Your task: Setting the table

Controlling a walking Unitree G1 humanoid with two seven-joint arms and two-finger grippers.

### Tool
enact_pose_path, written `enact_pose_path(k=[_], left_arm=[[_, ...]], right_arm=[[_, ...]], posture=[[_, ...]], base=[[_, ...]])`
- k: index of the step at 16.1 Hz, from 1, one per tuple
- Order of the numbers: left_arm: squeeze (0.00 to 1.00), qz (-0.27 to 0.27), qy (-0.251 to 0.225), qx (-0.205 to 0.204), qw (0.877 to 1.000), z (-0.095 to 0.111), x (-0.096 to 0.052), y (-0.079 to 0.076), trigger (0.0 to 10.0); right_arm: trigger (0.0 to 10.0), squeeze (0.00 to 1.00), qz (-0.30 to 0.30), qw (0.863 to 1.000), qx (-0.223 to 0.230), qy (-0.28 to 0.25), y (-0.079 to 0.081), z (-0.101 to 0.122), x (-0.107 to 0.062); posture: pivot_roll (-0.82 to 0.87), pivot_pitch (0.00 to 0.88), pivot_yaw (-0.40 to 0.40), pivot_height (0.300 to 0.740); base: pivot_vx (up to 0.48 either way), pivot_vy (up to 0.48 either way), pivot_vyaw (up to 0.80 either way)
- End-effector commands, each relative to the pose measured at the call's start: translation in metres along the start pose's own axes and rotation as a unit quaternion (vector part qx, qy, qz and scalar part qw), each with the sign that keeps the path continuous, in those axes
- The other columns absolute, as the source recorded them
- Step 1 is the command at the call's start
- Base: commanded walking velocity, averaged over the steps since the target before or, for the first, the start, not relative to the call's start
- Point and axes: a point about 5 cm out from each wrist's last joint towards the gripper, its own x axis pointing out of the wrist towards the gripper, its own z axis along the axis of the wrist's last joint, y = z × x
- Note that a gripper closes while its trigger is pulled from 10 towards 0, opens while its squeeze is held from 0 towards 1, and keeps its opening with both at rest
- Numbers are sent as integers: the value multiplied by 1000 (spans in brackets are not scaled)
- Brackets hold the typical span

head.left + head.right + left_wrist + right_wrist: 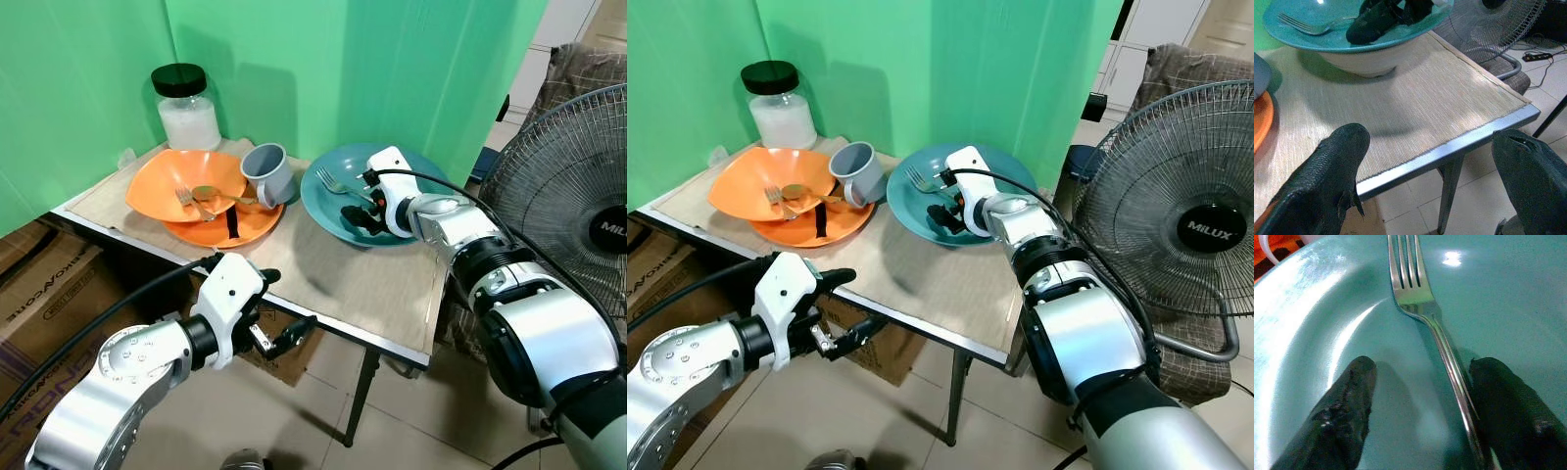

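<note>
While its jaws gape inside the teal bowl (328,211), the right gripper (1420,396) straddles a fork (1415,298).

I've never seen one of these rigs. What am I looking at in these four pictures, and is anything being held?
A humanoid robot with two silver arms is setting a small table. The two wide pictures come from its head camera; the two close ones from cameras on its wrists.

On the table stand a teal bowl with a fork lying in it, a grey mug, an orange bowl on an orange plate, holding cutlery, and a lidded jar.

The right gripper reaches into the teal bowl, fingers open on either side of the fork's handle. The left gripper hovers open at the table's near edge. Nothing is held.
</note>
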Motion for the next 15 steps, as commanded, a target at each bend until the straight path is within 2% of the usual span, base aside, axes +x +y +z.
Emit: enact_pose_path(k=[1,2,15], left_arm=[[0,0,-2,4,1000,2,-2,-1,10000],[0,1,-1,5,1000,2,-2,-1,10000],[0,5,-2,11,1000,2,0,-1,10000]], right_arm=[[745,0,-6,1000,-5,10,-1,1,0],[0,0,-4,1000,-7,13,-1,1,0],[0,0,13,999,-25,21,-1,3,-1]], posture=[[163,0,-38,740],[163,0,-38,740],[159,0,-35,740]], base=[[0,0,0],[0,0,0],[0,0,0]])
